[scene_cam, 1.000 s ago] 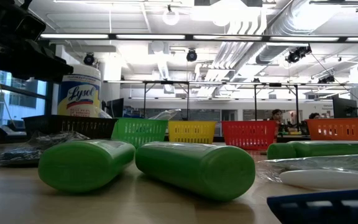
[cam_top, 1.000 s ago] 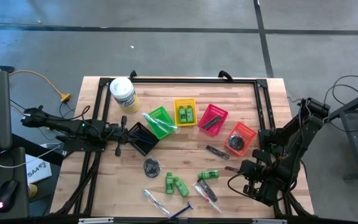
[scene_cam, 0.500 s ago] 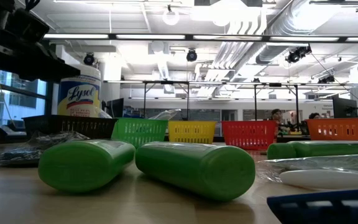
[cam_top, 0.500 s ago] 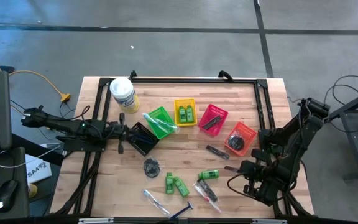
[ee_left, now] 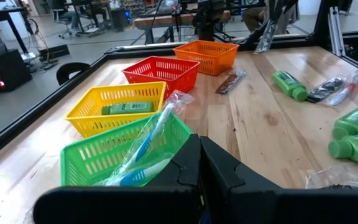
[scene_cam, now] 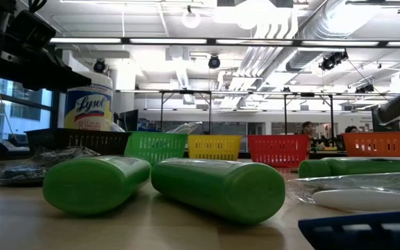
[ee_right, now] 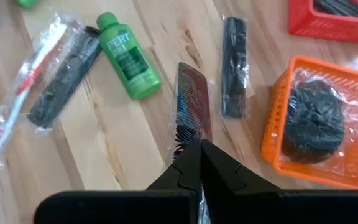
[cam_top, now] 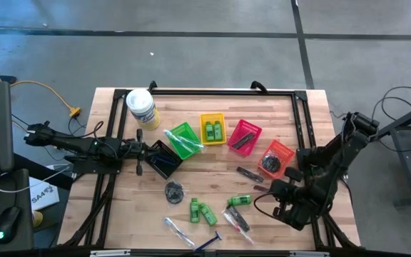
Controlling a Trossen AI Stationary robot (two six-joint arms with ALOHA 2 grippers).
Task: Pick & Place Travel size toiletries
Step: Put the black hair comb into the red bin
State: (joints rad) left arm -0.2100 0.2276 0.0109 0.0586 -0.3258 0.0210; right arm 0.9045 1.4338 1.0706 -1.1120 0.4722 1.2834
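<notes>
— Right tool? State?
— Fingers pressed together, gripping a bagged dark red comb. Poised over the bench.
— Near it?
— Just beside, a bagged black comb; on the other side a green mini bottle. Beyond that, a bagged toothbrush and another black comb.
— Farther off?
— An orange basket holding a dark coiled bundle.
— Left tool?
— Closed too, empty, at the black basket. Straight ahead, a green basket with a bagged toothbrush; past it a yellow basket with green bottles.
</notes>
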